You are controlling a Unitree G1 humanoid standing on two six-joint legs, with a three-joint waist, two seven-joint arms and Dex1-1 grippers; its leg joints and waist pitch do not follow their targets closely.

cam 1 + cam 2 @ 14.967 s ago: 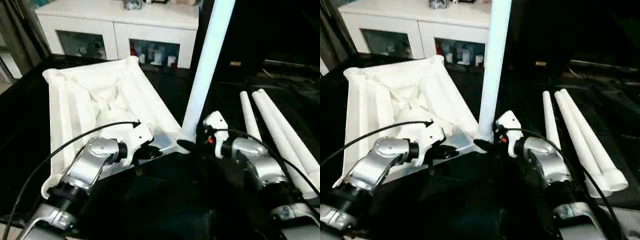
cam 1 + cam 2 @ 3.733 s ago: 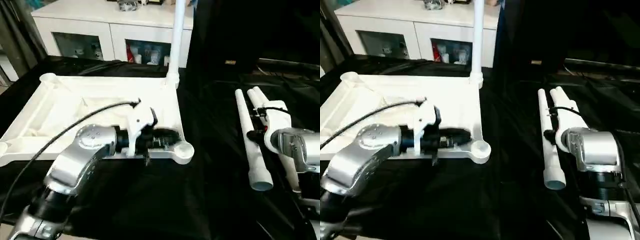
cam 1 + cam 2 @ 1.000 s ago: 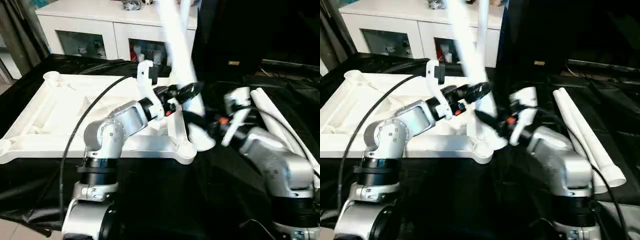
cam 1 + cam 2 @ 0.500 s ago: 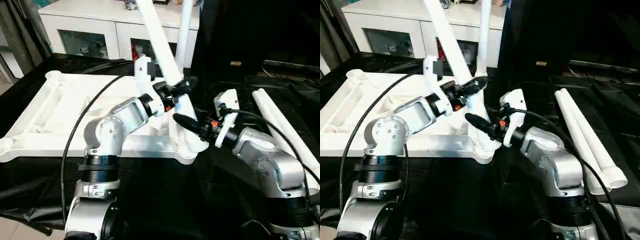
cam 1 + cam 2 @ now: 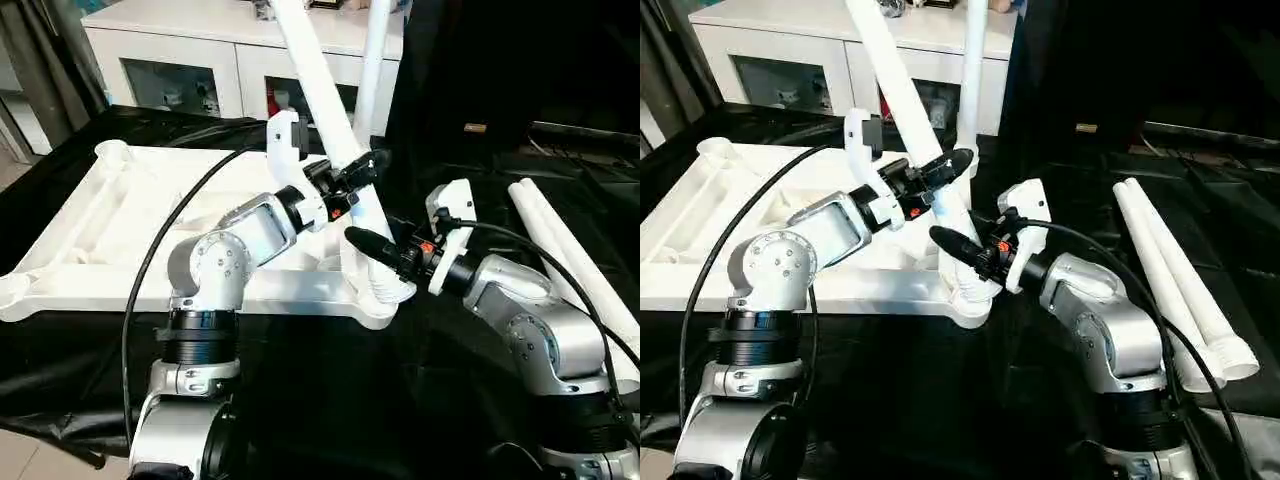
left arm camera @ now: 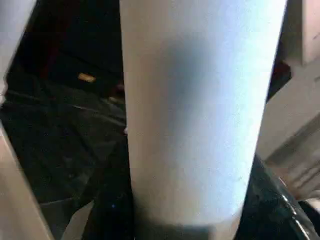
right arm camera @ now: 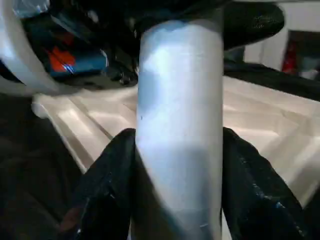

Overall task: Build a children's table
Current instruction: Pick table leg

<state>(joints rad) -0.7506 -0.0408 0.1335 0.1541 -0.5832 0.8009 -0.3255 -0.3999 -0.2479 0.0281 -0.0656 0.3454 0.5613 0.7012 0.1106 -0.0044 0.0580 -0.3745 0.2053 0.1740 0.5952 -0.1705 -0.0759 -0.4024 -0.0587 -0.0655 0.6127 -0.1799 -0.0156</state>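
On the tabletop, four legs — one upright, two spare, one grasped by both jaws.

White plastic on black cloth

The tabletop and legs look smooth, matt plastic; the surface wears faintly shiny black cloth; the forearms are brushed silver metal.
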